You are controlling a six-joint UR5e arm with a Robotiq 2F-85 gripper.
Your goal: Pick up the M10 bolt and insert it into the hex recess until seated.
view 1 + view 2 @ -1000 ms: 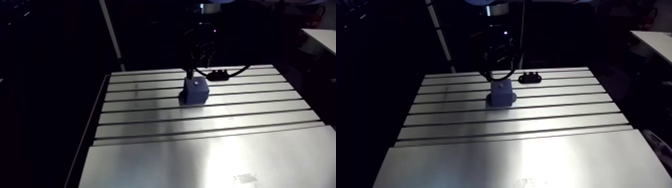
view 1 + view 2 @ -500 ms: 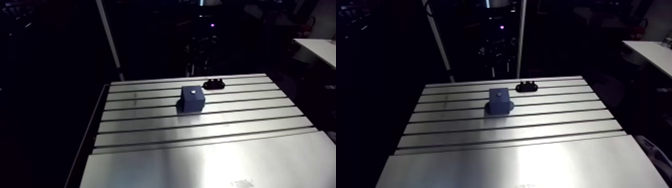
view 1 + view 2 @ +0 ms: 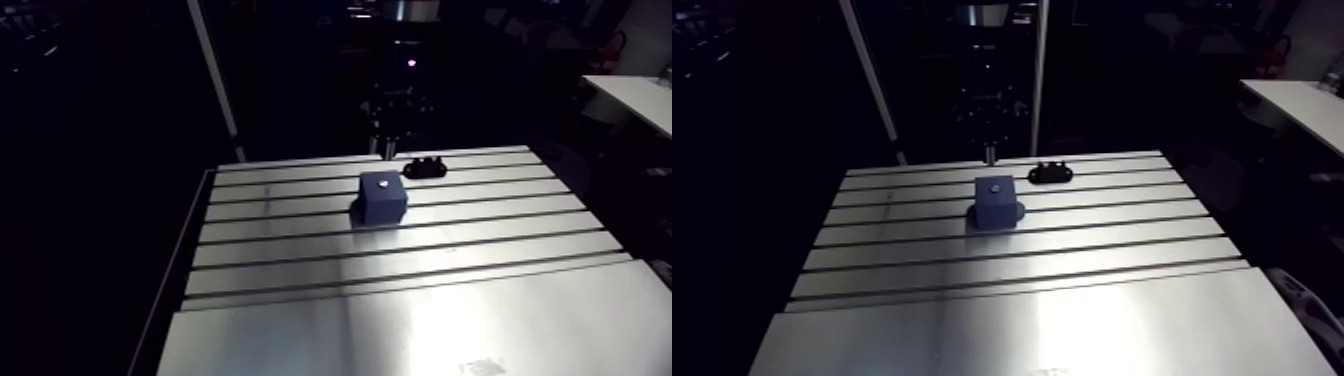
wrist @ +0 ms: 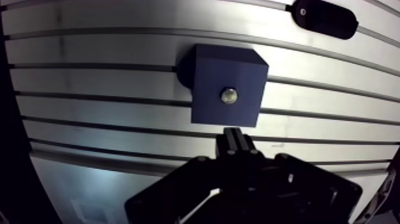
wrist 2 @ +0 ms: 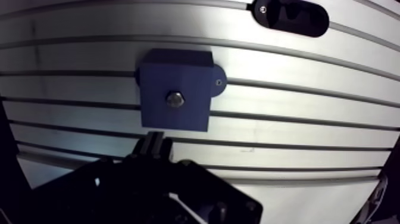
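From its left edge the tabletop (image 3: 300, 330) shows long slots running left to right across its far half, with plain sheet toward the near edge. Midway between the left and right edges, and nearer the far edge than the near one, stands a dark blue block (image 3: 382, 203). It is square-sided and upright, with a rounded tab (image 5: 219, 83) at its foot lying flat on the metal. The tab is probably where the block is fastened down so that it does not shift under a push.

In the middle of the block's top face sits the bolt (image 4: 229, 95). Only its small bright head shows, ringed by the blue surface, so it seems to be in its recess already. The shank is hidden inside the block, and whether the head is fully down cannot be told from above.

The gripper (image 4: 236, 136) hangs above the tabletop with the block just ahead of its fingertips, not touching it. Its two fingers (image 4: 230, 140) are pressed together with nothing between them, which fits an arm with no part to carry. In the arm view it is a dark shape against the dim room and hard to make out.

To the right of the block, just by the far edge, lies a low black holder (image 3: 425, 166), apart from the block. Its shape is unclear, and the wrist view cuts part of it off.
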